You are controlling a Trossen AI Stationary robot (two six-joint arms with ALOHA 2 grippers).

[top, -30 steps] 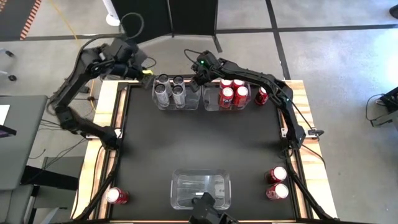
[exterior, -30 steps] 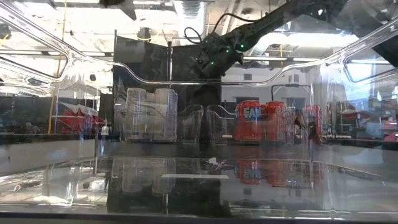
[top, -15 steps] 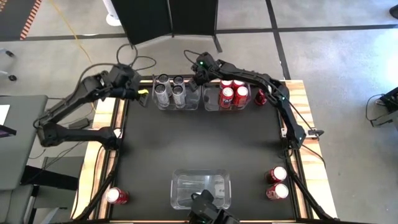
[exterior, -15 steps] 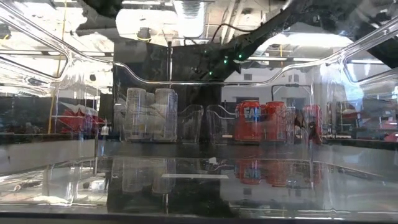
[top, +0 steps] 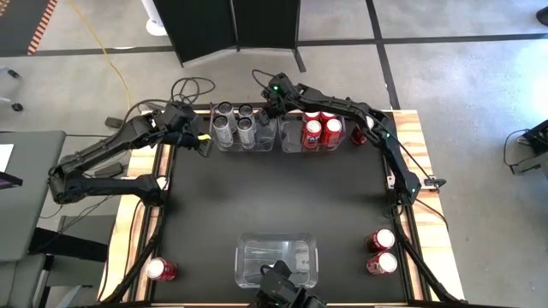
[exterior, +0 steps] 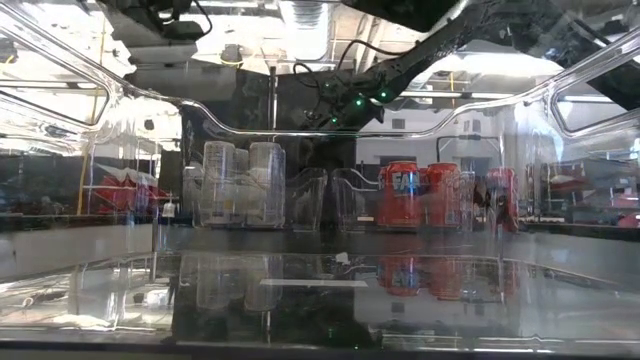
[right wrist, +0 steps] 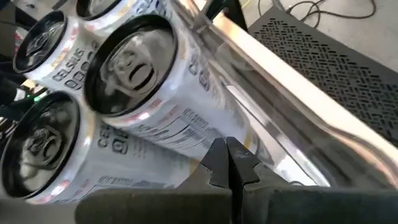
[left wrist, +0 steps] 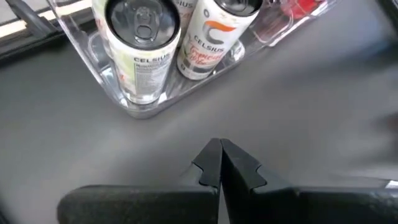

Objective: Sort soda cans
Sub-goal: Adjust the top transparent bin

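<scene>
Grippers flank the far bins: left gripper, fingers pressed together and empty, sits at nine o'clock of the silver cans. Right gripper, clenched and empty too, hangs at their three o'clock. Red cans stand further right, in their own bin.

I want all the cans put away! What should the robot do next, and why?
Probably swing the left gripper, shut and empty beside the silver cans' bin, toward the loose red can at the table's near left corner, since it stands outside any bin.
</scene>
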